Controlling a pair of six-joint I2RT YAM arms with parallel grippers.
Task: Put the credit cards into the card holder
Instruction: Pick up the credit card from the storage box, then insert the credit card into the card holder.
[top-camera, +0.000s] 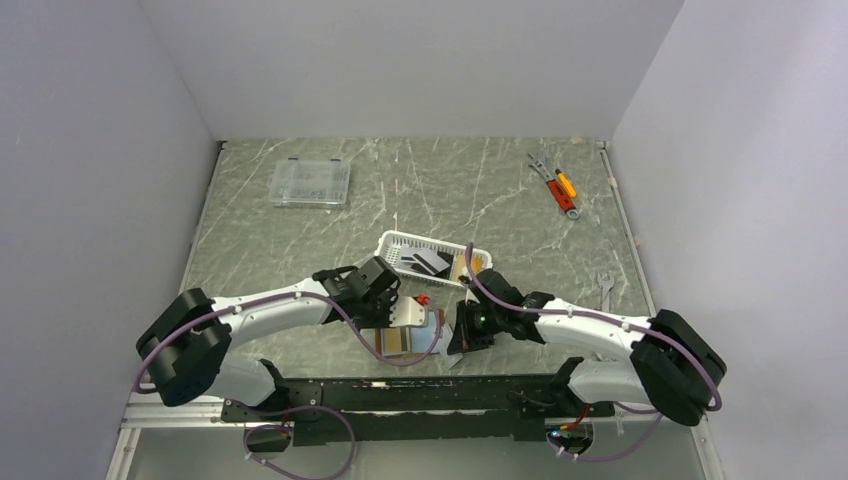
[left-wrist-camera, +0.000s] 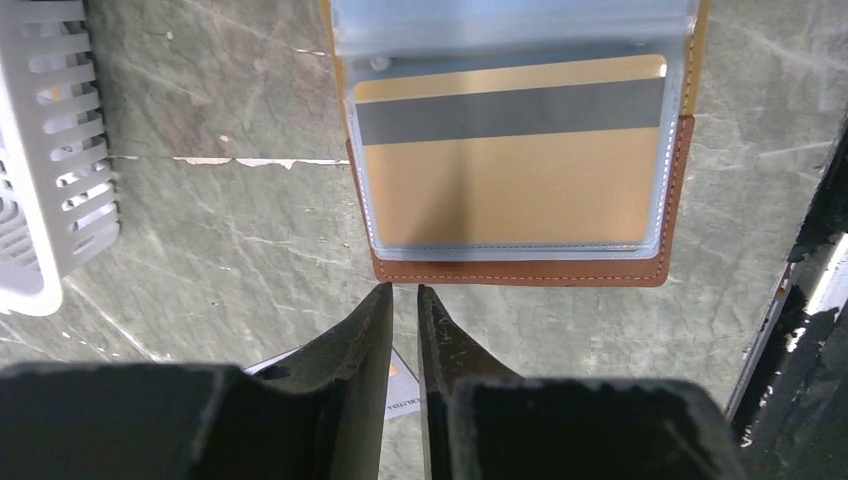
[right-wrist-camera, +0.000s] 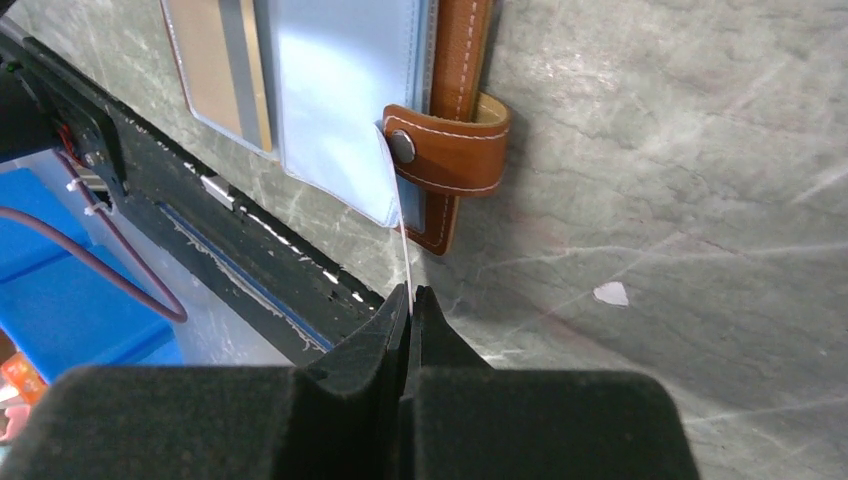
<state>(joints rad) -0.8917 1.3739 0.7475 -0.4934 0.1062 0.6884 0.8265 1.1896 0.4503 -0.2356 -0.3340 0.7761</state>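
The brown leather folding card holder (left-wrist-camera: 520, 272) lies open ahead of your left gripper (left-wrist-camera: 403, 291), long edge across its narrow, empty jaws. The right gripper (right-wrist-camera: 412, 294) holds a thin pale card at the holder.

1 card holder (left-wrist-camera: 520, 270), 1 gold card (left-wrist-camera: 510, 190), 1 basket (left-wrist-camera: 28, 290), 1 box (top-camera: 311, 183).

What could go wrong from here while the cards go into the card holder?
The right gripper pinches only the end of a pale card. It may slip out, or a push may shift the whole card holder.
The holder lies close to the table edge, by the black rail, so it might slide off.
The empty left gripper sits at the holder's rim and could nudge it.
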